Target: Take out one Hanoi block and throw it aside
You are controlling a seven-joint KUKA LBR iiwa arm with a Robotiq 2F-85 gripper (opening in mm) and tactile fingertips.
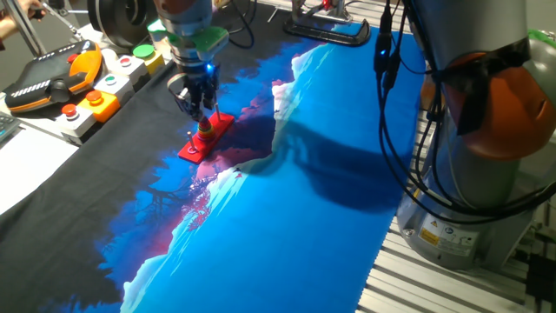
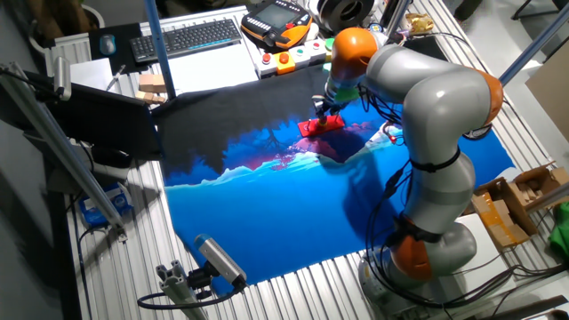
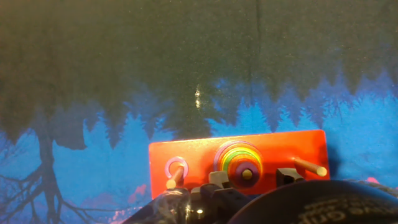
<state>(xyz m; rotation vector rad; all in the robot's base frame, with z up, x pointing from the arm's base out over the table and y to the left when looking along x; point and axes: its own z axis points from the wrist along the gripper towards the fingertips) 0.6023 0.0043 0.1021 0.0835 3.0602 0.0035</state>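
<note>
The Hanoi set is a red base (image 3: pixel 193 158) with three pegs. In the hand view the middle peg carries a stack of rainbow-coloured Hanoi blocks (image 3: pixel 238 158). A single purple ring (image 3: pixel 176 167) sits on the left peg, and the right peg (image 3: pixel 309 167) is bare. My gripper (image 3: pixel 251 178) hangs just above the stack, open, with one fingertip on each side of its top. From the fixed views, the gripper (image 1: pixel 198 109) stands over the red base (image 1: pixel 208 137), as does the gripper (image 2: pixel 320 108) over the base (image 2: pixel 321 124).
The base lies on a blue and black printed cloth (image 1: pixel 330 200). A teach pendant (image 1: pixel 48 80) and a button box (image 1: pixel 109 87) sit at the far left. A keyboard (image 2: pixel 187 37) and a cardboard box (image 2: pixel 511 200) stand beyond the cloth. The arm's own body (image 2: pixel 436 160) rises at the right.
</note>
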